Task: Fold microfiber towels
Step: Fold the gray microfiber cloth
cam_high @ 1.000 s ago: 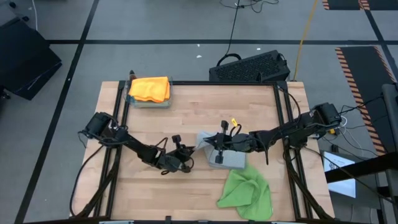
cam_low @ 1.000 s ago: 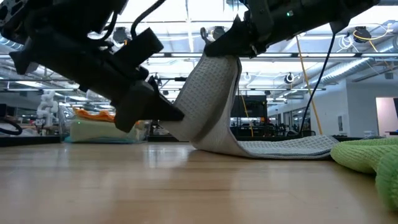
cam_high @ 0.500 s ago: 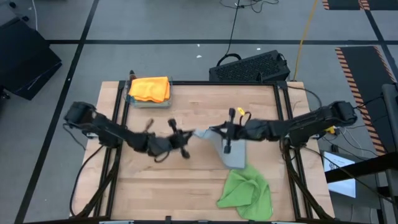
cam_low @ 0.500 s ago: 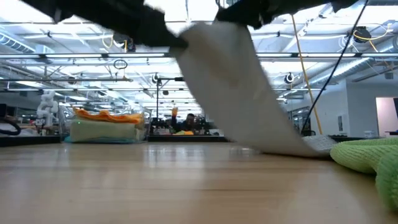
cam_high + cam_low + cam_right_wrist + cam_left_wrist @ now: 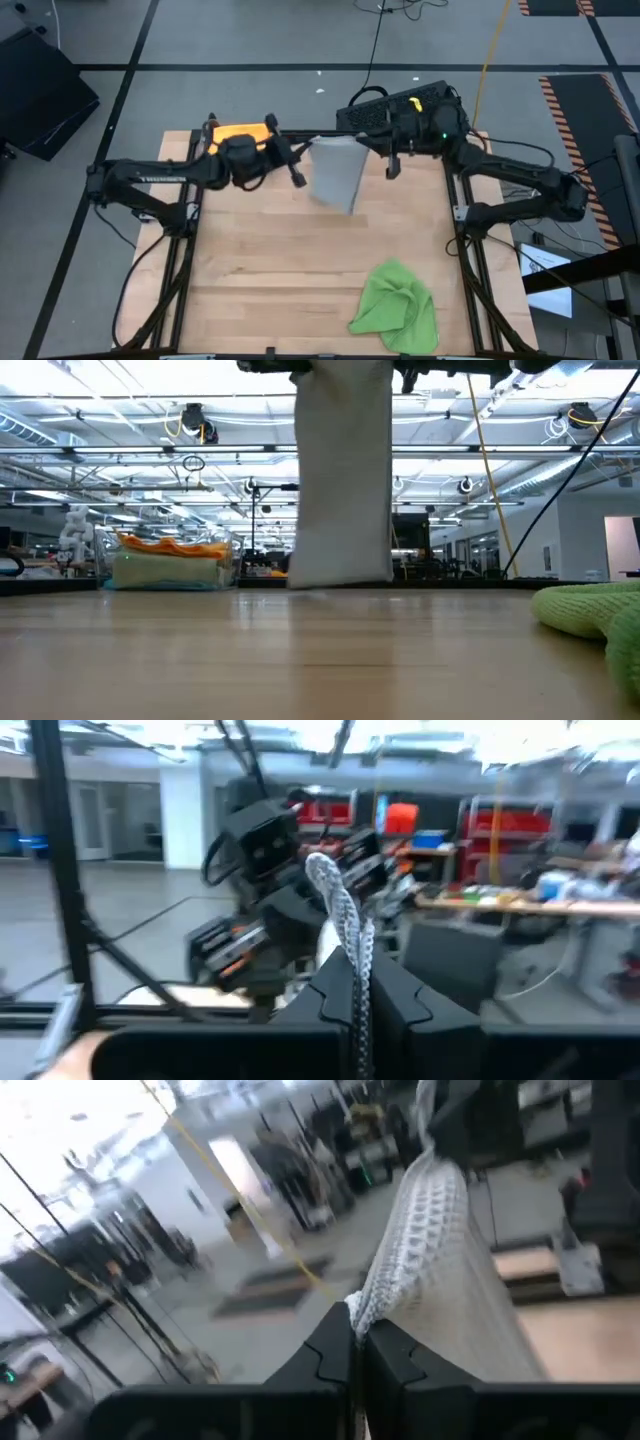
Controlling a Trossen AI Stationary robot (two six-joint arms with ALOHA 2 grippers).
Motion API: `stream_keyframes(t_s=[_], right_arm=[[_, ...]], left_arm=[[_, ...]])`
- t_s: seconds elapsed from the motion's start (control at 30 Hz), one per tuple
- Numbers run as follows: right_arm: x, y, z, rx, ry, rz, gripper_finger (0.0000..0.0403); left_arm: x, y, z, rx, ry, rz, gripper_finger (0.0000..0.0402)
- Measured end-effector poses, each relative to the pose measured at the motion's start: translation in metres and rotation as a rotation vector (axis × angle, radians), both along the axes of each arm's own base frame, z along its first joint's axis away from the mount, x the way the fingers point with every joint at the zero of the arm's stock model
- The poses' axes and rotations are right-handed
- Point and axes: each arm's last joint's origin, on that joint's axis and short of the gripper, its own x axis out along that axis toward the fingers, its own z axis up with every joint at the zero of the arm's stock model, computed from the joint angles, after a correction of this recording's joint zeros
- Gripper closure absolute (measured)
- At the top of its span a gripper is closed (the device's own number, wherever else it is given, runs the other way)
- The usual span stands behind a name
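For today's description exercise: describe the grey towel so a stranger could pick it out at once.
Start at the wooden table, then look above its far edge, between the two grippers. The light grey towel hangs there, the left gripper and right gripper each pinching a top corner. It alone is off the table.

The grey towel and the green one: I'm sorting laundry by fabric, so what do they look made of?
Grey towel: soft woven cloth, matte, with a waffle-like weave; it hangs limp.
Green towel: probably similar soft cloth, matte, crumpled in loose folds.
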Motion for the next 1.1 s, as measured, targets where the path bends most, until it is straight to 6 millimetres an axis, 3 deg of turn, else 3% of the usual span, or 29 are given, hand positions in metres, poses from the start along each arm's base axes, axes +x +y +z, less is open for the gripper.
stream_keyframes(t_s=[0.2, 0.27, 0.47, 0.6, 0.87, 1.1], right_arm=[[-0.007, 0.004, 0.002, 0.073, 0.091, 0.141, 0.0401], [-0.006, 0.013, -0.003, 0.1, 0.133, 0.205, 0.0401], [-0.003, 0.051, -0.041, 0.17, 0.288, 0.355, 0.0401], [-0.004, 0.083, -0.08, 0.226, 0.409, 0.412, 0.0401], [-0.016, 0.132, -0.138, 0.254, 0.514, 0.32, 0.0401], [-0.032, 0.143, -0.172, 0.251, 0.498, 0.093, 0.0401]], left_arm=[[-0.009, -0.01, 0.016, -0.166, 0.108, -0.064, 0.0394], [-0.008, -0.02, 0.009, -0.219, 0.157, -0.117, 0.0391], [0.004, -0.058, -0.017, -0.371, 0.291, -0.217, 0.0394], [0.02, -0.086, -0.042, -0.432, 0.369, -0.263, 0.0392], [0.042, -0.133, -0.091, -0.464, 0.524, -0.326, 0.0385], [0.054, -0.138, -0.116, -0.384, 0.55, -0.201, 0.0391]])
